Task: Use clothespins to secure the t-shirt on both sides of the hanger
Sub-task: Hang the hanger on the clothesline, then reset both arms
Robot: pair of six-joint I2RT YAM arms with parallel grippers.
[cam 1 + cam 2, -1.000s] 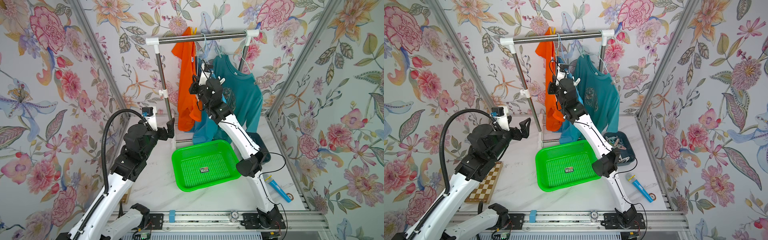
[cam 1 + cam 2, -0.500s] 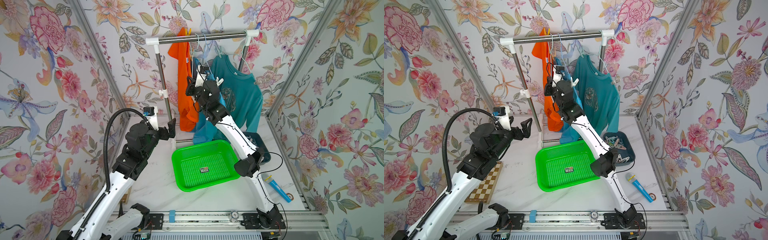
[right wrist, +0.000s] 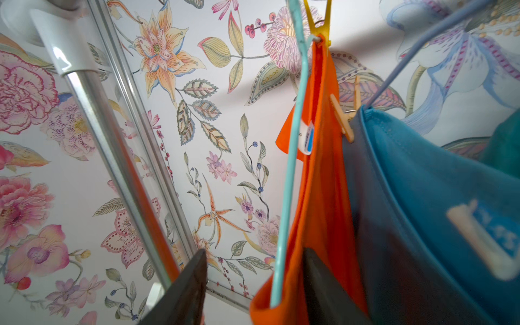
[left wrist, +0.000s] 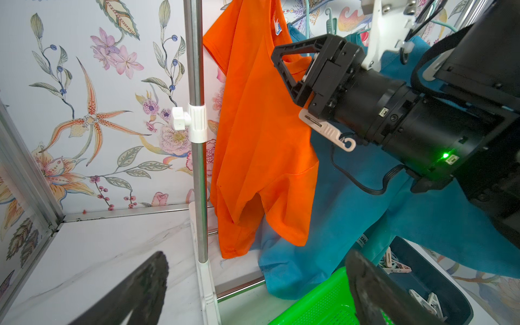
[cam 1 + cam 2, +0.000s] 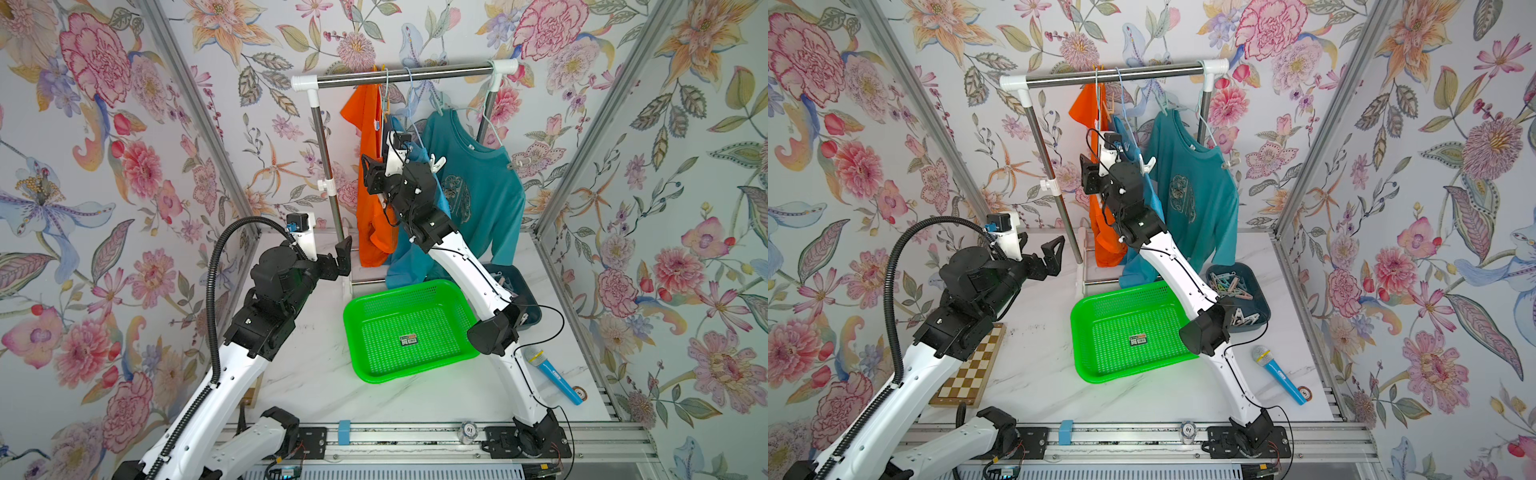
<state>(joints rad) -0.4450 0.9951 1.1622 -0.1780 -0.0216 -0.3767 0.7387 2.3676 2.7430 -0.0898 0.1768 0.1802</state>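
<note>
Straddling orange t-shirt (image 3: 320, 197), right fingers (image 3: 183, 292) parted.

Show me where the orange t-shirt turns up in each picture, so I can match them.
In a top view: the orange t-shirt hangs from the rail, next to the chrome upright.
In a top view: same spot, beside the upright.
Left wrist: close up, just past the upright.
Right wrist: seen from below, on a turquoise hanger.
Shared landmark: the chrome upright, in all four.
</note>
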